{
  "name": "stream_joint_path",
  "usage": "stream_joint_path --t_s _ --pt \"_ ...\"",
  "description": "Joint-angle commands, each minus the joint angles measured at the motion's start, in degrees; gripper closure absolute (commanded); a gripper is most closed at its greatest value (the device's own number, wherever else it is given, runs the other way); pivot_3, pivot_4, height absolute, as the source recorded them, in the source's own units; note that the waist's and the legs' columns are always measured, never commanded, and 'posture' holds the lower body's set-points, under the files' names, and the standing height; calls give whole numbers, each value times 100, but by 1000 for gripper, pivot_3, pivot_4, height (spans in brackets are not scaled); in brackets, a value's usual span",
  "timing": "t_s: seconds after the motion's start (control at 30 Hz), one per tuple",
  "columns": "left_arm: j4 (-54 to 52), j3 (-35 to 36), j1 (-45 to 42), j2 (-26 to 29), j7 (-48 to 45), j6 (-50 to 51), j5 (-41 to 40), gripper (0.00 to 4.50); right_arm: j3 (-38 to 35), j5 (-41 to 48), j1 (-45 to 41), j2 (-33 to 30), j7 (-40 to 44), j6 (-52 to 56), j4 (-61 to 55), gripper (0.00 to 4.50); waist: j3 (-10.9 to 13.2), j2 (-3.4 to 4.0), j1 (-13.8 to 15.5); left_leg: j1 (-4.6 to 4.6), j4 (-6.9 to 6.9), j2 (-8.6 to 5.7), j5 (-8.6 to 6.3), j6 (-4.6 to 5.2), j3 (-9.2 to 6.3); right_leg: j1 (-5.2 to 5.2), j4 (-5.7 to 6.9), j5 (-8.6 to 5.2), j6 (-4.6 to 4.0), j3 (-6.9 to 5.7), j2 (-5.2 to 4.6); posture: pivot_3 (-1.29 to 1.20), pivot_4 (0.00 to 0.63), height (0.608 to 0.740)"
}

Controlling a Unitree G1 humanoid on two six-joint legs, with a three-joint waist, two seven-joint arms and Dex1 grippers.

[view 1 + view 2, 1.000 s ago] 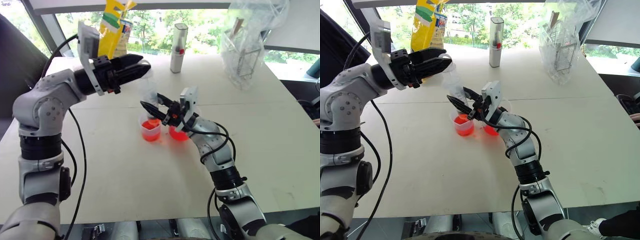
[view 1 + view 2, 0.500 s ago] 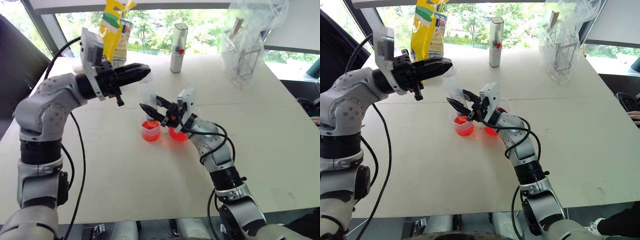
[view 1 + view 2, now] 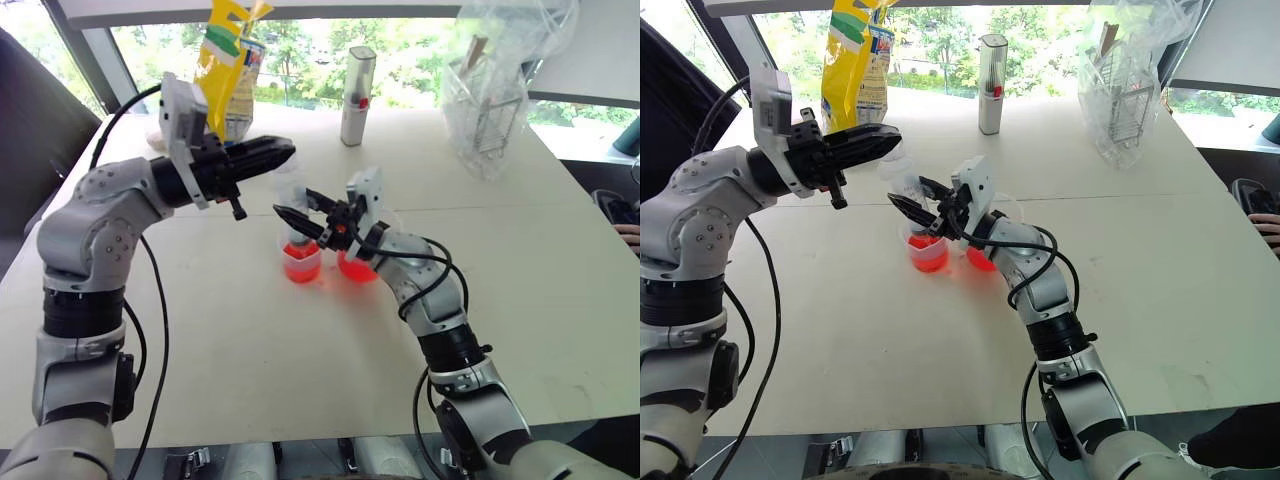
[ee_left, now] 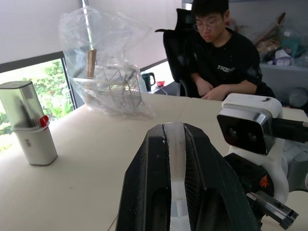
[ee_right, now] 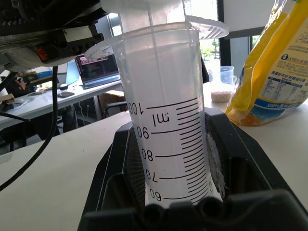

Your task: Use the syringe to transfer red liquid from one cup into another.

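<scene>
Jaws of left gripper (image 3: 283,150) now closed above syringe (image 5: 166,125) top, lowered from a second ago; plunger grip unclear. Right gripper (image 3: 300,212) clamped on barrel, tip over smaller cup (image 3: 301,262). Discharge judged under way or nearly done.

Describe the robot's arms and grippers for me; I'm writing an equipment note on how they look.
Both arms are silver-grey metal segments with black joint bands and loose black cables along them. The left gripper and right gripper each have two black fingers. A white camera block sits on each wrist. The right gripper body carries a small orange mark.
</scene>
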Motion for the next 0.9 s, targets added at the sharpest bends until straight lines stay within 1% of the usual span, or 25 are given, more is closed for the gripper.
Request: stream_joint_path --t_s 0.03,0.23,0.33,0.4,0.43,0.5,0.53,0.57,0.63,0.67,0.8,0.9 --pt "-69 -356 333 81 -93 126 229 4466 -568 436 -575 100 -255 -161 -771 3140 0 0 -1 0 0 0 0 0 0 0 0 0 0 0 0 0 150 740" --pt "-89 -385 432 97 -45 82 269 4466 -633 487 -639 72 -293 -46 -815 3140 0 0 1 0 0 1 0 0 -1 0 0 0 0 0 -1 0 150 740" --pt "-96 -325 398 89 23 110 228 4466 -564 438 -535 49 -261 -19 -829 3140 0 0 -1 0 -1 0 0 0 -1 0 -1 0 0 0 0 0 150 740" --pt "-75 -278 348 90 72 104 221 3578 -516 418 -476 50 -247 5 -838 3140 1 1 0 0 -1 0 0 0 0 0 -2 0 0 0 0 0 150 740" --pt "-59 -237 312 79 118 129 205 3235 -493 411 -451 48 -248 16 -842 3140 1 1 2 0 -2 0 0 0 0 0 -2 0 0 0 0 0 150 740" --pt "-47 -129 239 64 183 204 127 2400 -448 374 -396 44 -245 40 -850 3140 1 -1 6 -1 -1 2 0 0 -2 1 -2 0 0 -2 -2 0 150 740" --pt "-54 -87 217 68 194 220 112 1781 -434 356 -373 45 -244 54 -851 3140 2 0 3 -2 -2 1 0 0 -2 0 -3 0 0 -1 -1 0 150 740" --pt "-62 -40 192 83 218 226 116 1275 -422 342 -351 49 -245 73 -852 3140 5 4 2 -1 -2 1 0 0 -1 1 -3 0 0 0 -1 0 150 740" --pt "-75 66 144 111 273 248 107 277 -402 343 -313 47 -244 120 -869 3140 4 -12 -12 -3 -3 1 0 0 0 -2 -3 0 1 1 0 0 150 740" --pt "-78 121 126 134 299 254 101 103 -390 346 -295 47 -245 143 -880 3140 6 -9 -11 -2 -4 2 0 0 -1 -2 -4 0 0 0 1 0 150 740" --pt "-101 418 163 349 330 275 50 103 -326 361 -224 53 -244 210 -918 3140 8 -10 -12 -2 -9 3 0 0 -1 -7 -3 0 0 0 1 0 150 740" --pt "-147 626 353 587 299 278 59 103 -315 387 -206 41 -257 256 -944 3140 8 -10 -14 -2 -10 4 0 0 1 -8 -3 0 0 2 1 0 150 740"
